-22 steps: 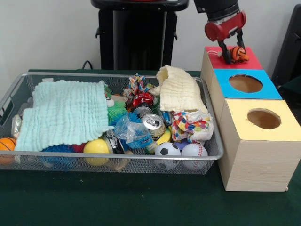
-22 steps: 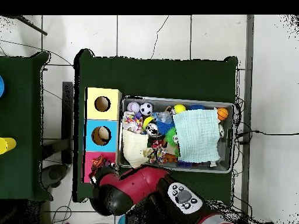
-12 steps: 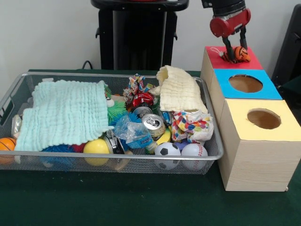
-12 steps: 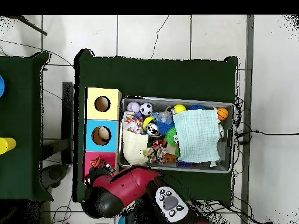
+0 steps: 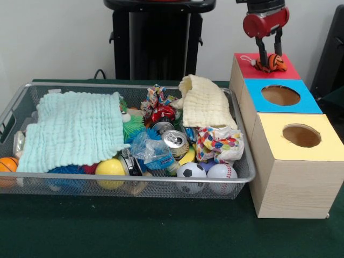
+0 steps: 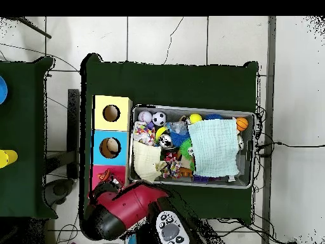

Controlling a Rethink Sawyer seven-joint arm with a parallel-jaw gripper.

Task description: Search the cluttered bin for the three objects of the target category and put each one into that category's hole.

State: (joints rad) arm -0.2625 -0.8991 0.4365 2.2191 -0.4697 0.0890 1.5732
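The blue hole (image 5: 280, 95) and yellow hole (image 5: 301, 135) lie open from above; beside them, cloths (two, draped) cover much of the wire bin (image 5: 239, 180).

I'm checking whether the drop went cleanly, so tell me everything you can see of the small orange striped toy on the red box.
The striped toy is small, orange with black stripes and some white, and looks soft, like a plush tiger. It lies on the red box top, not down a hole. A pale cord trails from it to the picture's left. The end effector stands over it, fingers straddling it; whether they grip it cannot be told.
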